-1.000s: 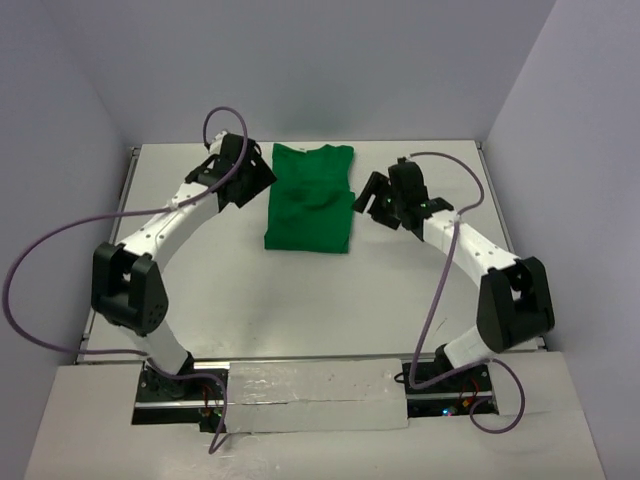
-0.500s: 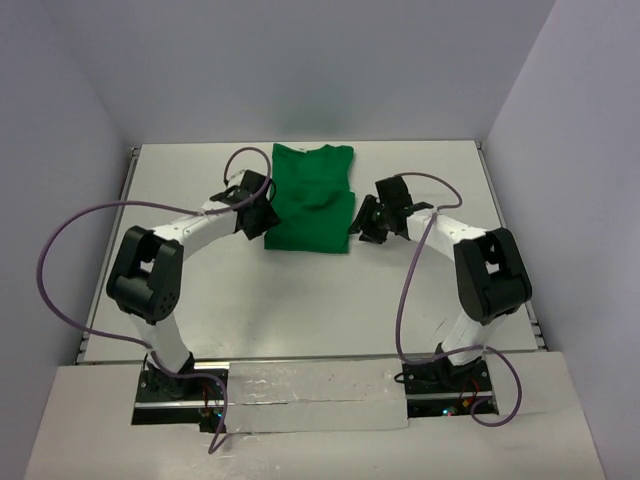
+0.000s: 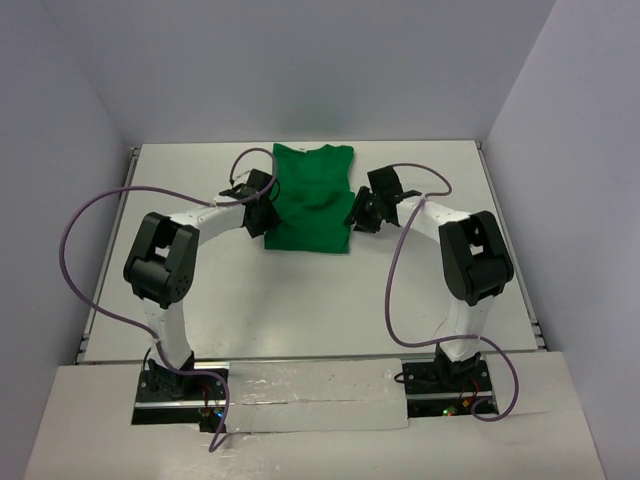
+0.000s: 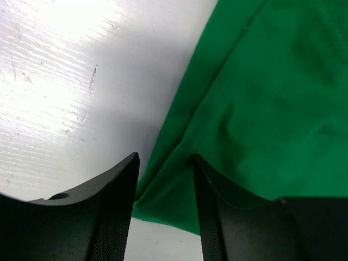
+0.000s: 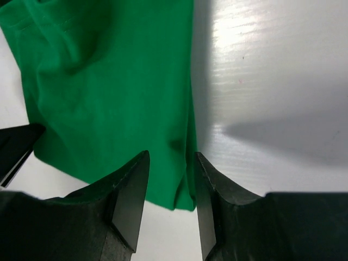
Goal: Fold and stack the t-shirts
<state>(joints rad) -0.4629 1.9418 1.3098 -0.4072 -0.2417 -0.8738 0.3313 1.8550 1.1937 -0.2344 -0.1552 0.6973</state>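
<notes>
Lying at the far middle of the table, the shirt was a narrow green rectangle with the sleeves folded in, collar end away from the bases, some wrinkles across its middle. L gripper sat at the shirt's left edge nr the near corner. R gripper mirrored it on the right edge. Both claws were spread: in each wrist view the side edge ran up into the gap, one finger over cloth, the other over bare table, nothing pinched yet.

Step in hand looked like grabbing the two near corners for a bottom-to-top fold. To do it well: catch all layers, not just the top one. Close both sides at abt the same time, then lift level & carry fwd together so the fold line stays straight w/o skew. An uneven grip would prob drag the cloth sideways.

Both arms were folded tight, elbows out, forearms angled inward & low, wrists pitched down at the table.
</notes>
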